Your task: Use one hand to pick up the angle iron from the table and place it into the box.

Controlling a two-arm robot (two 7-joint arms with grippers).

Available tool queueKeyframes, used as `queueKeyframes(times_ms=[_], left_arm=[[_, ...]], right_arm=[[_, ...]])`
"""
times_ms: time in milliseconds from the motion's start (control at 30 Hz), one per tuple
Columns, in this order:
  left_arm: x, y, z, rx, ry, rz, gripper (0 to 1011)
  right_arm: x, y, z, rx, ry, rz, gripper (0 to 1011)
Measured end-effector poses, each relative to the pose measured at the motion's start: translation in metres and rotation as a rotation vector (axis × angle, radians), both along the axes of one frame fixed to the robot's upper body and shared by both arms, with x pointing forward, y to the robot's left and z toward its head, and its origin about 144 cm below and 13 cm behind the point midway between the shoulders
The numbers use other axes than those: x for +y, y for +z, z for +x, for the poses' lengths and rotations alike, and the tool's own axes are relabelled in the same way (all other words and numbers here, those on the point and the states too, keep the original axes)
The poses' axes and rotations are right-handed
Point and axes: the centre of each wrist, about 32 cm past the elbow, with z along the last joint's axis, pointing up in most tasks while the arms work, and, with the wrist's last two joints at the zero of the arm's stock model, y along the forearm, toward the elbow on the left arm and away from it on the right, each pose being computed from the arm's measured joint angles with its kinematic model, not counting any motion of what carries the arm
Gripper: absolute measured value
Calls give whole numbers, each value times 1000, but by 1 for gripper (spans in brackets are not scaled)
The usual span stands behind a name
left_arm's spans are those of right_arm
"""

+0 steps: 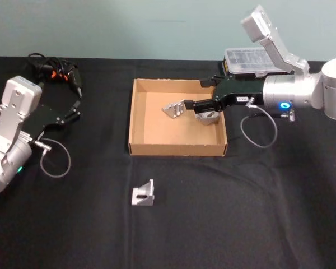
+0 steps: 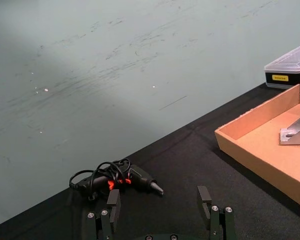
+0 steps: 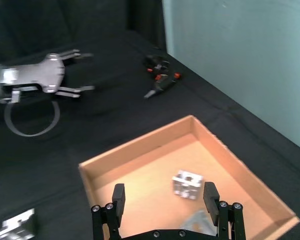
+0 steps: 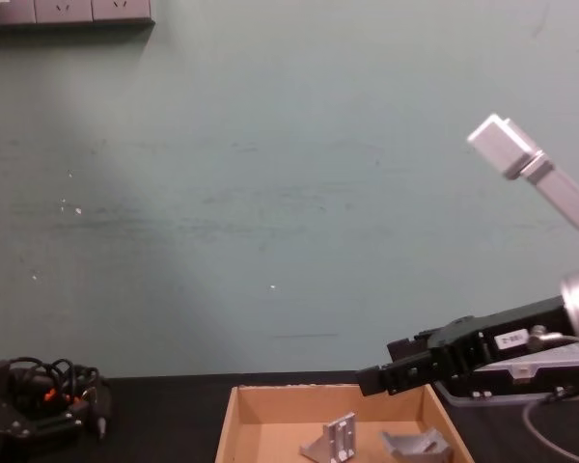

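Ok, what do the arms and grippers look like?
White arms, silver wrist cuffs. The left gripper and right gripper are long and black, each trailing a grey cable loop. The right carries a small white label, with a blue light on its wrist.

This is looking like a robotics lab or workshop test bench. A flat black matte tabletop (image 1: 241,213) is running up against a plain pale green wall (image 4: 270,193) that is showing scuffs and scratches, with white wall sockets (image 4: 68,10) sitting high on it. A black electric screwdriver with a tangled cable (image 2: 140,177) is lying by the wall. A small black plastic case with a clear lid (image 1: 249,59) is sitting behind a shallow tan cardboard tray (image 1: 176,149). A silver metal angle bracket (image 1: 143,194) is lying loose on the tabletop.
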Motion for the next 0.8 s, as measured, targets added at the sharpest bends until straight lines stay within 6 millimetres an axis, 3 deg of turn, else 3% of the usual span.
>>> queueKeyframes(times_ms=[467,800], left_arm=[[0,0,0,0,0,0,1000],[0,0,0,0,0,0,1000]], right_arm=[[-17,-16,-63,-13,144,43,1000],[-15,-27,-85,-10,243,66,1002]])
